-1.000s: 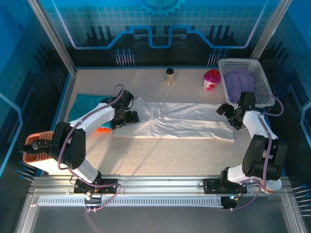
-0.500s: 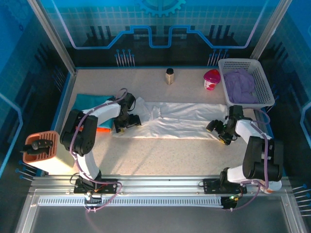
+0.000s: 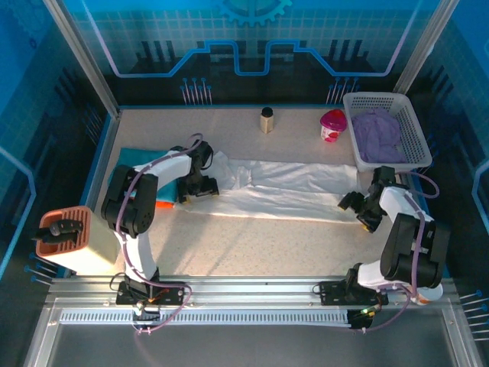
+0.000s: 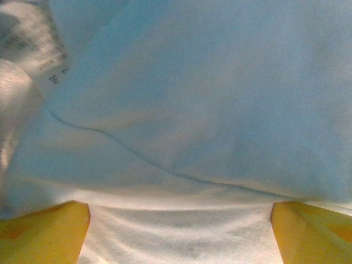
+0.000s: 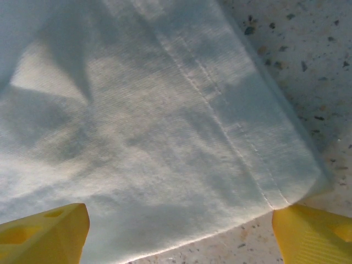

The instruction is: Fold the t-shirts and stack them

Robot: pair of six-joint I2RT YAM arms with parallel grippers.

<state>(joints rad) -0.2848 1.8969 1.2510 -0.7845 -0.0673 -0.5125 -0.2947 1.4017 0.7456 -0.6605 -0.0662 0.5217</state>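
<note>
Showing one white t-shirt, one teal t-shirt.

Table: speckled beige | far right corner: white mesh basket | just left of it: pink cup | far centre: small brown bottle, upright, well apart from cup

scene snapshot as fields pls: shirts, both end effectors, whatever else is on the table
white t-shirt: laid out as a long band across mid-table
teal t-shirt: flat at the left, beside the white one's left end
orange t-shirt: a sliver showing at the teal one's near edge
left end effector: open, low over the white shirt's left end
right end effector: open, low over its hemmed right corner
basket: far right corner, purple cloth inside
far edge: bottle, pink cup
</note>
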